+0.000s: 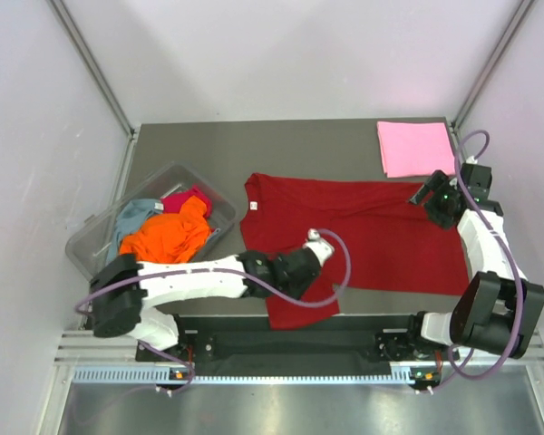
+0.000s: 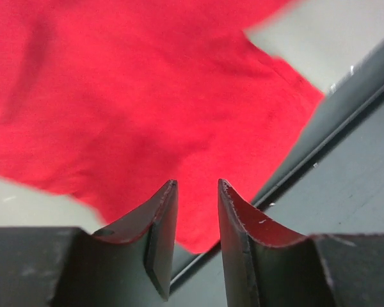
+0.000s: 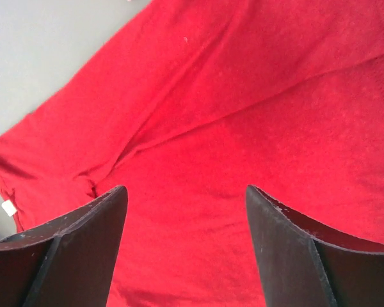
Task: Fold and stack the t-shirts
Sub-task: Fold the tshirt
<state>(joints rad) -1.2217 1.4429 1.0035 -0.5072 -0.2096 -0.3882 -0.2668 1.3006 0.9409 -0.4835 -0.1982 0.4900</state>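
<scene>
1. Only the top view shows the whole layout. The dark red shirt [image 1: 372, 227] lies spread mid-table [image 1: 254, 145], with one sleeve draped over the near edge. A folded pink shirt [image 1: 415, 148] sits at the far right corner. A clear tub [image 1: 91, 240] on the left holds orange [image 1: 168, 237], grey-blue [image 1: 136, 213] and magenta [image 1: 186, 199] shirts.
2. The left wrist view shows the left claw [image 2: 197, 185] released, with a narrow gap and nothing in it, above the red sleeve at the table's edge.
3. The right wrist view shows the right claw [image 3: 185, 188] spread wide and empty over soft, creased red cloth. A small white label [image 3: 9, 208] shows at the left.
4. Bare grey table runs along the far side.
</scene>
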